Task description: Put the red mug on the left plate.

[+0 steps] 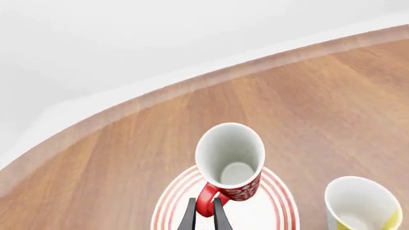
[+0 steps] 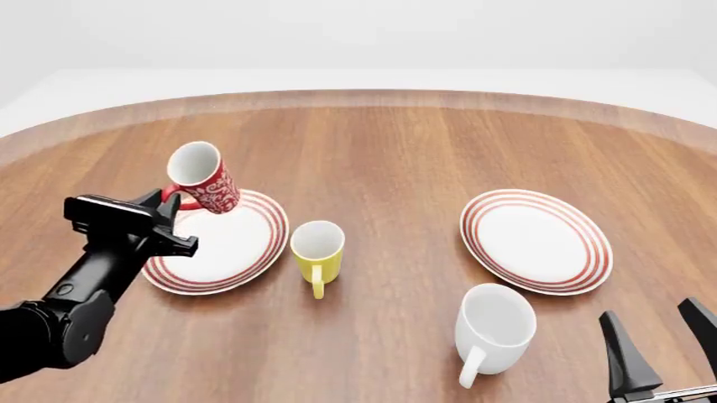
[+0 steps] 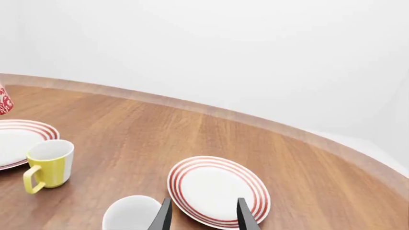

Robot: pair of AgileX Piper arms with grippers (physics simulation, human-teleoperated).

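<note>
Front view: the red mug (image 2: 201,177), tilted, hangs by its loop handle from the clenched left gripper (image 2: 168,220), just ahead of it over the left plate (image 2: 230,252). Rigid, glossy, likely breakable, it seems best held at that handle. Three mugs, two plates; the right gripper (image 2: 661,340) stands released.

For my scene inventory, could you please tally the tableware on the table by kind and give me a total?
Mugs: 3 - the red mug, the yellow mug and the white mug.
Plates: 2 - the left plate and the right plate.
Total: 5 pieces.
</note>
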